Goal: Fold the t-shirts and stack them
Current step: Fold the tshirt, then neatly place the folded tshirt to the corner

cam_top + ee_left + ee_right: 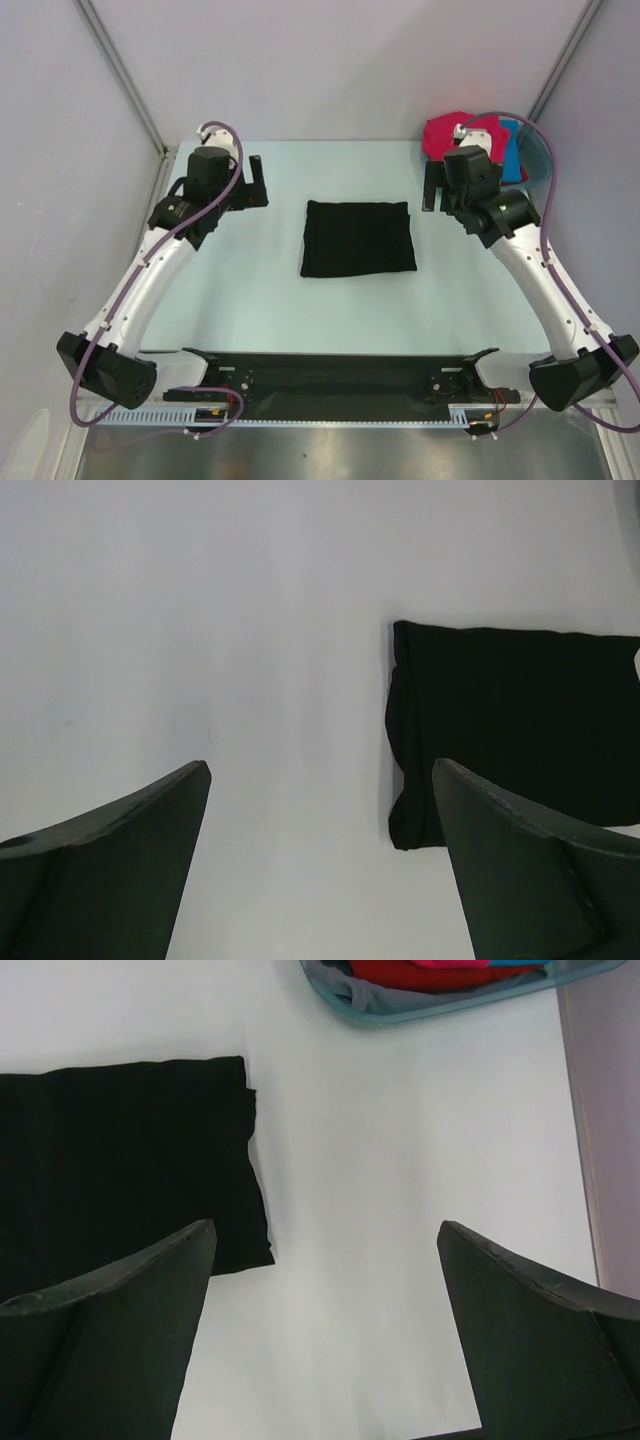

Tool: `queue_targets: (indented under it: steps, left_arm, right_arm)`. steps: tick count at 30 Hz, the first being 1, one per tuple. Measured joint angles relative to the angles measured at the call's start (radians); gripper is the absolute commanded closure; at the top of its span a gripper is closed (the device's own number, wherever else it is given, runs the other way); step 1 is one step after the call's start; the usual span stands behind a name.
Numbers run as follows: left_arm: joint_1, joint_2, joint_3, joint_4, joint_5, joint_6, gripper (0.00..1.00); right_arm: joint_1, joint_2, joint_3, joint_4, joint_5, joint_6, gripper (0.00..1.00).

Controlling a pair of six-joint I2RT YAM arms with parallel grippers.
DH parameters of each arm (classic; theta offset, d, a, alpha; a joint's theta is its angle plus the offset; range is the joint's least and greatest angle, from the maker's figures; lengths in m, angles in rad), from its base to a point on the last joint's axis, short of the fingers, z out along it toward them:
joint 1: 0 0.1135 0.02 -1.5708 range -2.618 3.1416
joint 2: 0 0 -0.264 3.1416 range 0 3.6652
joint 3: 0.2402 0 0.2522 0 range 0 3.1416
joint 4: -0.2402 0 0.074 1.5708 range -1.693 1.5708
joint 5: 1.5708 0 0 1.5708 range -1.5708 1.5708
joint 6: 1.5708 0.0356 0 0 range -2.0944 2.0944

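Holds left claw and right claw wide and empty, folded black shirt flat between them as likely stack base, remaining shirts heaped in basin just beyond right claw.

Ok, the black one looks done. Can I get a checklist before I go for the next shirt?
1. Black shirt folded flat, mid-table: ok.
2. Left jaws open, empty, off the cloth: ok.
3. Right jaws open, empty, between black shirt and basin: ok.
4. Pink shirt, blue shirt and red shirt in the basin: ok.
5. Which of them lies on top: cannot tell. The right arm hides part of the basin from above, and the wrist view cuts it off.
6. Bare table beside the black shirt for spreading: ok.
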Motion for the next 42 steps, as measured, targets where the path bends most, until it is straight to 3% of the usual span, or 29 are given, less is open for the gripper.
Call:
queue_targets:
  steps: [9,14,23,37,42]
  left_arm:
    - [0.009,-0.024,-0.339,0.156,0.199,-0.111,0.0]
    - [0.014,0.037,-0.376,0.254,0.309,-0.159,0.0]
    - [0.029,0.232,-0.519,0.57,0.557,-0.277,0.0]
    - [0.031,0.476,-0.561,0.857,0.707,-0.365,0.0]
    - [0.034,0.566,-0.555,1.037,0.785,-0.417,0.0]
  right_arm:
    - [-0.002,0.006,-0.069,0.023,-0.066,0.013,0.0]
    - [-0.002,0.006,-0.097,0.035,-0.087,0.014,0.0]
    - [-0.002,0.021,-0.11,0.063,-0.099,0.009,0.0]
    - [-0.004,0.039,-0.11,0.072,-0.1,0.003,0.0]
    - [-0.005,0.039,-0.11,0.072,-0.1,0.003,0.0]
